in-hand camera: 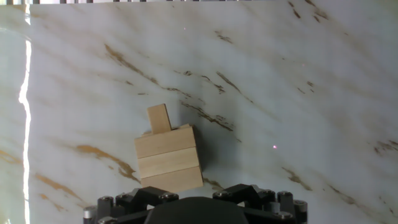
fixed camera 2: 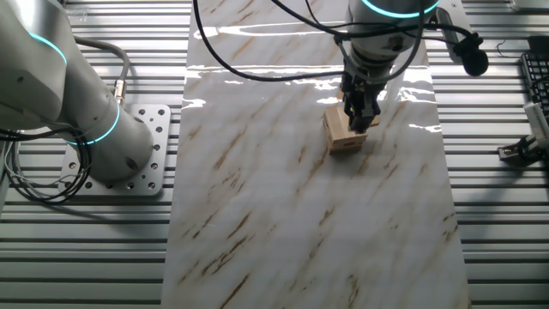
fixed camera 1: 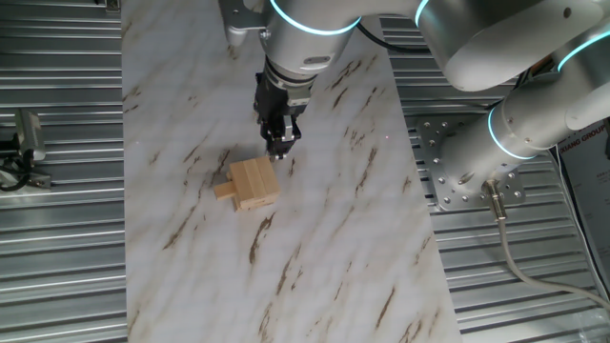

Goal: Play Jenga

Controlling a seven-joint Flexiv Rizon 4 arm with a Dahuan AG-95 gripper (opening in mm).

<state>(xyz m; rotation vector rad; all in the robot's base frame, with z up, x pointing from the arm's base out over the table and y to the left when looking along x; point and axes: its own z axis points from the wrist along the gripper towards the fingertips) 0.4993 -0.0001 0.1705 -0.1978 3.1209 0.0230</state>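
End effector (fixed camera 1: 279, 145) near Jenga (fixed camera 1: 252, 183) stack, fingers apparently together, one block protruding

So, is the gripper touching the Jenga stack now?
No. In one fixed view the gripper ends right at the edge of the Jenga stack, with no plain contact, though its height relative to the stack is unclear. The other fixed view overlaps them; the hand view hides the fingertips.
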